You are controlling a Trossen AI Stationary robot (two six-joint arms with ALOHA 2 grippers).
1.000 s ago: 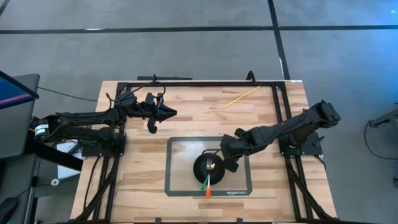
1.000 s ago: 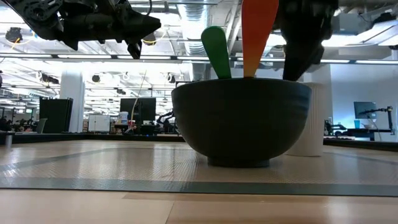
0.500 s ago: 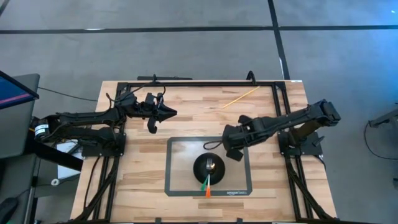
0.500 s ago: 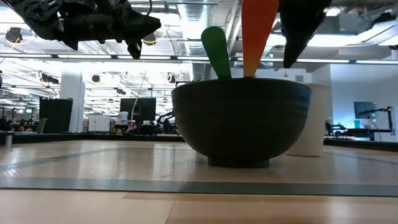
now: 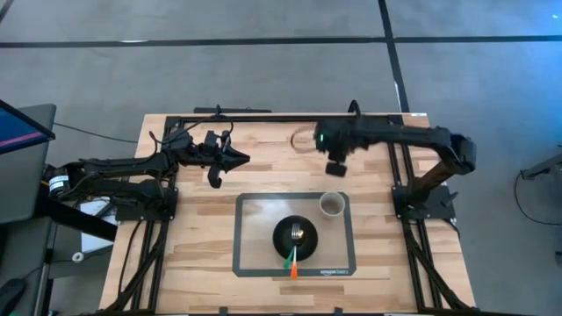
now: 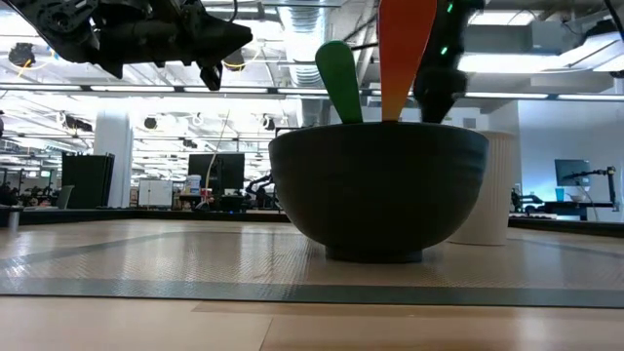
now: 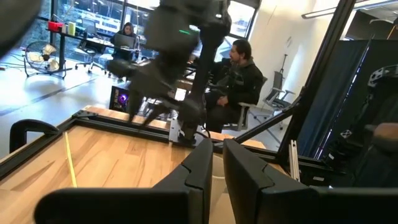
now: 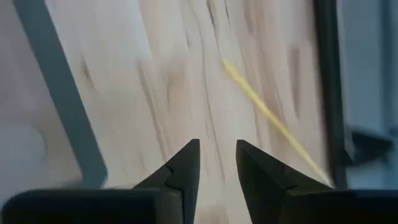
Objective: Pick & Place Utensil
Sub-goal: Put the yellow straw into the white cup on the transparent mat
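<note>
Reaching across the far side of the counter (image 5: 202, 254), the right pincer (image 5: 335, 166) hangs empty with its fingers (image 8: 186, 163) set only a narrow gap apart, and the wrist view looks straight down on the thin yellow stick (image 8: 273, 121) lying loose on the bare wood near the black frame (image 5: 263, 118); that aim suggests the stick is the utensil to be picked next, though the arm hides it in the high view. The stick lies flat and slim, so a grasp would likely need the fingertips brought right down to the wood on either side of it. On the grey mat (image 5: 248, 263) stands the dark bowl (image 5: 296, 237), which already holds a green-handled utensil (image 6: 340, 80) and an orange-handled utensil (image 6: 404, 54) leaning together against its near rim, with a metal fork-like head (image 5: 297, 233) lying inside. A small pale cup (image 5: 332, 204) stands just beside the bowl on the mat; its contents cannot be told. The left pincer (image 5: 235, 160) waits over the far left of the counter, its fingers nearly closed on nothing.
</note>
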